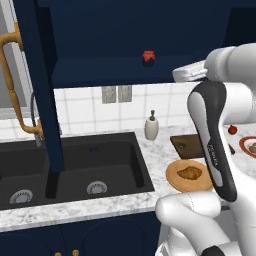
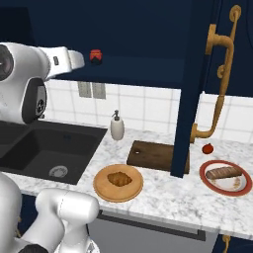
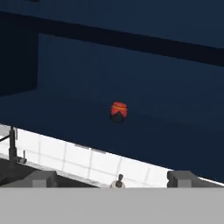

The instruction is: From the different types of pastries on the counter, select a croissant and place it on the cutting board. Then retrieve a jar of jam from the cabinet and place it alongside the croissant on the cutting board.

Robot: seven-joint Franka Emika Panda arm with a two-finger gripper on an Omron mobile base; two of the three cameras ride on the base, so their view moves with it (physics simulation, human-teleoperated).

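The jar of jam (image 3: 118, 111) stands alone on the open cabinet's dark shelf (image 1: 115, 75), a small red jar (image 1: 148, 57) with a dark band (image 2: 96, 56). My gripper (image 3: 113, 179) is open and empty, raised to shelf height a little short of the jar, with its hand (image 2: 81, 59) pointing at it. The croissant (image 1: 189, 173) lies on a round tan plate (image 2: 101, 190) on the marble counter (image 2: 163, 192). Just behind that plate sits the dark cutting board (image 2: 150, 154), bare on top. A log-shaped roll (image 2: 223, 173) rests on a red-rimmed plate (image 2: 207, 183).
Both navy cabinet doors stand swung open, one (image 1: 42, 85) over the sink (image 1: 75, 165), one (image 2: 190, 89) with a brass handle (image 2: 222, 74) overhanging the board's right end. A soap dispenser (image 2: 117, 127) stands by the wall. A small red round object (image 2: 207, 147) lies near the roll's plate.
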